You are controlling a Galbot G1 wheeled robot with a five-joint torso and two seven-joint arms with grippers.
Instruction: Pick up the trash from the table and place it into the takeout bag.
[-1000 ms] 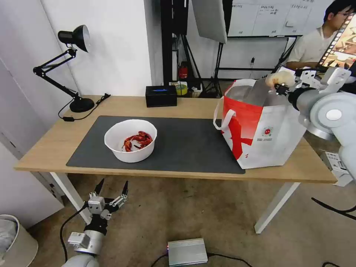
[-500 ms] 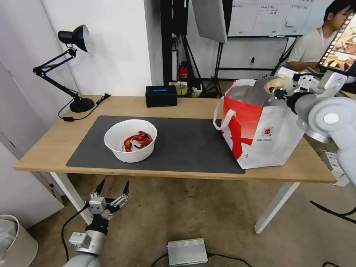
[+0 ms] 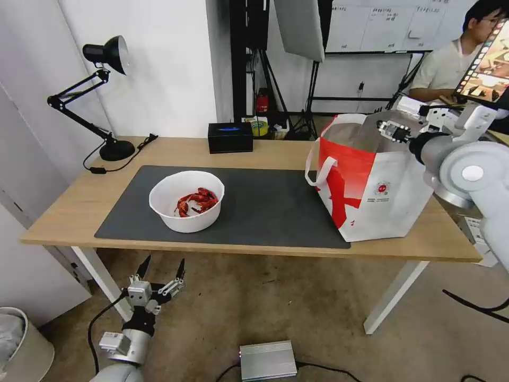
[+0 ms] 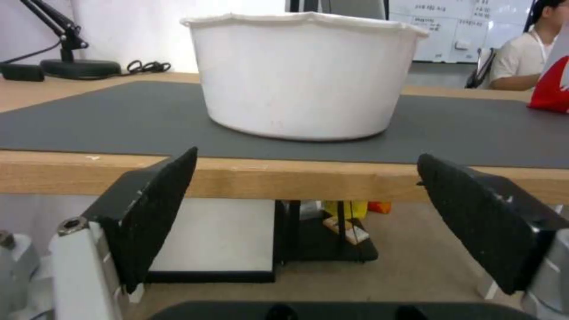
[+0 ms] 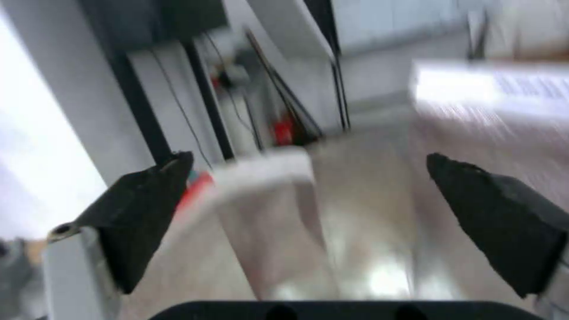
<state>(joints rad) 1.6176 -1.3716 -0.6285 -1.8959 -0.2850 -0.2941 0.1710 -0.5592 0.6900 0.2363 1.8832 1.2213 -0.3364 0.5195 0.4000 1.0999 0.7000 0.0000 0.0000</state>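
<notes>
A white round bowl (image 3: 186,200) with red crayfish shells (image 3: 197,200) sits on the dark grey mat (image 3: 265,207) of the light-wood table (image 3: 79,201); its side wall (image 4: 302,75) fills the left wrist view beyond the table edge. The white-and-red takeout bag (image 3: 371,180) stands open at the table's right end, foil lining (image 5: 355,231) showing. My right gripper (image 3: 391,130) hovers over the bag's mouth, open, with nothing between its fingers. My left gripper (image 3: 159,271) is open below the table's front edge, in front of the bowl.
A black tissue box (image 3: 230,137) stands at the table's back edge and a black desk lamp (image 3: 108,106) at the back left. A silver box (image 3: 268,359) and cables lie on the floor. A bin (image 3: 21,345) stands at lower left.
The pale lump held in my right gripper over the bag a second ago is gone from it; the gripper now stands open over the mouth. The left arm has not moved.
</notes>
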